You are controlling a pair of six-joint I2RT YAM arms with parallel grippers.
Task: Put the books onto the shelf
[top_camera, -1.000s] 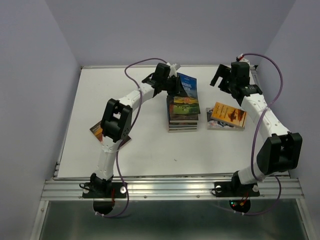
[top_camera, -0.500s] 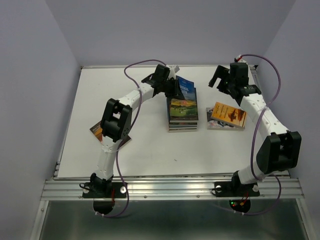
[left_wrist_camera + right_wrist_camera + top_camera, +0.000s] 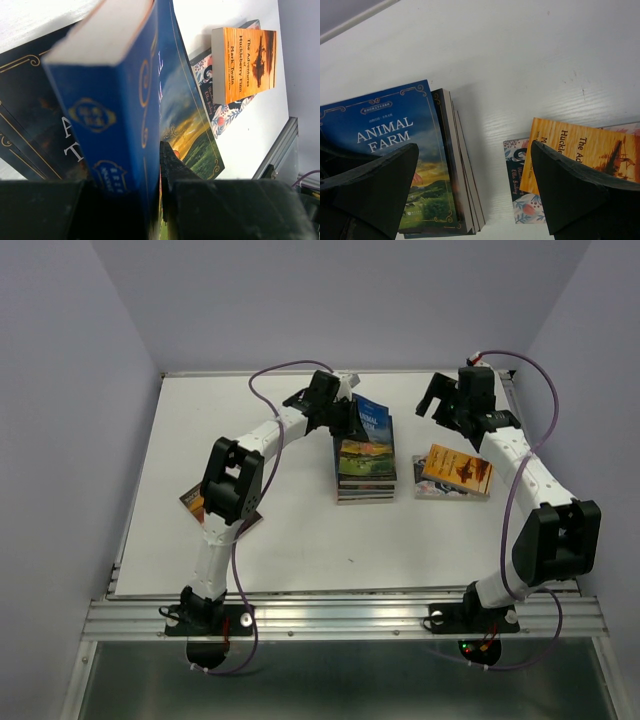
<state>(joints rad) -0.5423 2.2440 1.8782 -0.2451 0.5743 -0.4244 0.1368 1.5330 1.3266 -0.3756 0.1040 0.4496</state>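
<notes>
My left gripper (image 3: pixel 340 412) is shut on the spine edge of a blue book, "Animal Farm" (image 3: pixel 371 420), which is tilted over a stack of books (image 3: pixel 366 478) at mid-table. In the left wrist view the blue book (image 3: pixel 115 100) fills the space between the jaws of my left gripper (image 3: pixel 155 200), with dark covers (image 3: pixel 30 100) beneath it. My right gripper (image 3: pixel 440 400) hovers open to the right. Its fingers (image 3: pixel 370 190) frame the stack (image 3: pixel 462 175) and an orange book (image 3: pixel 580 150) lying on a floral book (image 3: pixel 520 205). The shelf is out of view.
Another book (image 3: pixel 193 502) lies at the left edge, partly under the left arm's elbow. The orange book (image 3: pixel 457 468) and the floral book (image 3: pixel 428 482) sit right of the stack. Walls close in the white table (image 3: pixel 280 530) at the back and sides.
The left gripper has lowered the blue book slightly over the stack. The right gripper has barely moved and stays open.
</notes>
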